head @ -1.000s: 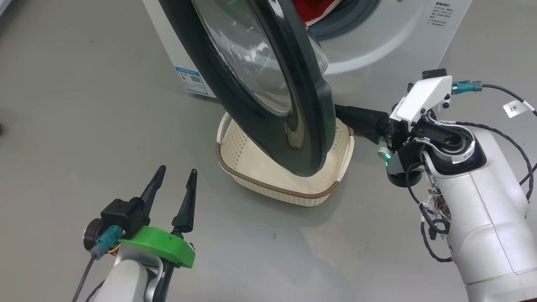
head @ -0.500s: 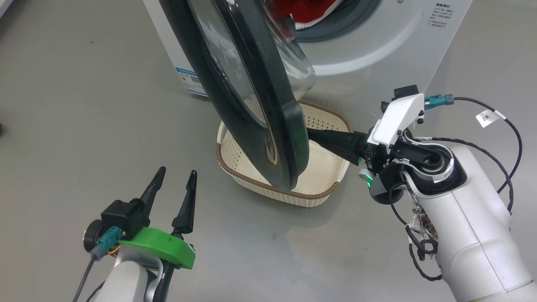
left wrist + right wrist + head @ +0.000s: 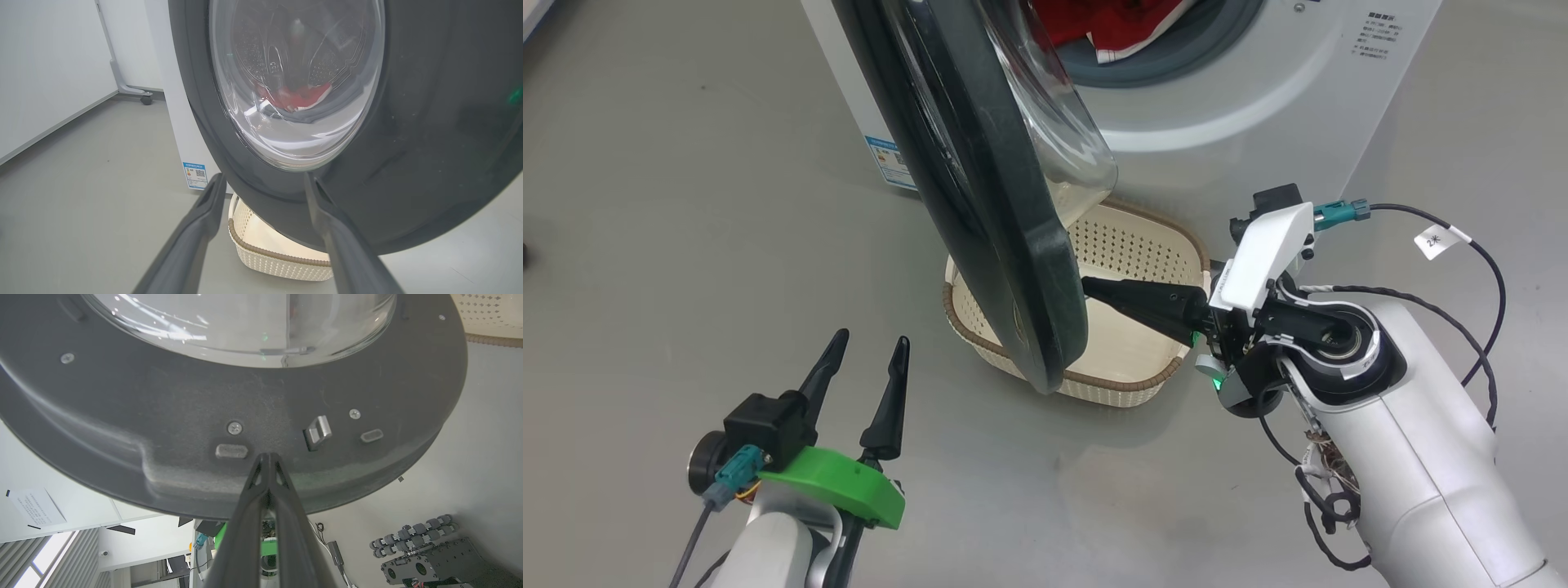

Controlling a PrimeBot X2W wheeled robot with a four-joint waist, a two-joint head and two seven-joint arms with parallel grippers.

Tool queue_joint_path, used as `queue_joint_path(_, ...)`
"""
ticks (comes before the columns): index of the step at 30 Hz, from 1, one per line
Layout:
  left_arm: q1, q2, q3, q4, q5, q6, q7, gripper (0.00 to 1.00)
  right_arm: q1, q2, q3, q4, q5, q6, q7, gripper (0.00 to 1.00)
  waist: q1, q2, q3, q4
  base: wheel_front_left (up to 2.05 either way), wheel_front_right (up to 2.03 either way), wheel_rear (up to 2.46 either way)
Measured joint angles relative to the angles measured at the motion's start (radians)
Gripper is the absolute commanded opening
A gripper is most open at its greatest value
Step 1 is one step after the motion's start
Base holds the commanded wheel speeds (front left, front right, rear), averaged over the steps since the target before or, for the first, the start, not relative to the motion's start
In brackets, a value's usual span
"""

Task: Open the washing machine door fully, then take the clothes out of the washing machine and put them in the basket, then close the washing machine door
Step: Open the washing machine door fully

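Washing machine door (image 3: pixel 980 204), round glossy black-rimmed, clear domed glass, part-open over small cream perforated basket (image 3: pixel 1131 380), right gripper (image 3: pixel 1088 286) tips pinched together against door's inner rim, left gripper (image 3: pixel 872 341) spread wide, empty, near outer face.

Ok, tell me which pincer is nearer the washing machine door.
Right. The right pincer, shut, has its tips against the inner face of the washing machine door, near its free edge. The left pincer, open, sits apart from the door, out in front of its outer face.
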Motion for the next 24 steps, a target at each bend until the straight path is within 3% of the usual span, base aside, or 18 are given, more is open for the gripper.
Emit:
queue_joint_path(12,0.008,0.0,0.002,-0.001,0.0,0.0,0.0,1.0,0.021,0.001,0.041,-0.027,0.019,0.0,-0.031,0.0,0.0,0.0,-0.002,-0.001,0.0,0.0,0.0)
queue_joint_path(17,0.014,0.001,0.031,-0.001,0.003,0.0,0.0,1.0,0.021,0.004,0.044,-0.026,-0.039,0.002,-0.081,0.0,0.0,0.0,-0.015,-0.013,0.0,0.0,0.0)
queue_joint_path(21,0.023,0.001,0.065,0.0,0.009,0.0,0.0,1.0,0.022,-0.015,0.043,-0.03,-0.115,0.041,-0.142,0.0,0.0,0.0,-0.032,-0.031,0.0,0.0,0.0)
queue_joint_path(24,0.025,0.005,0.084,0.0,0.01,0.0,0.0,1.0,0.026,-0.068,0.043,-0.04,-0.214,0.086,-0.215,0.0,0.0,0.0,-0.05,-0.046,0.0,0.0,0.0)
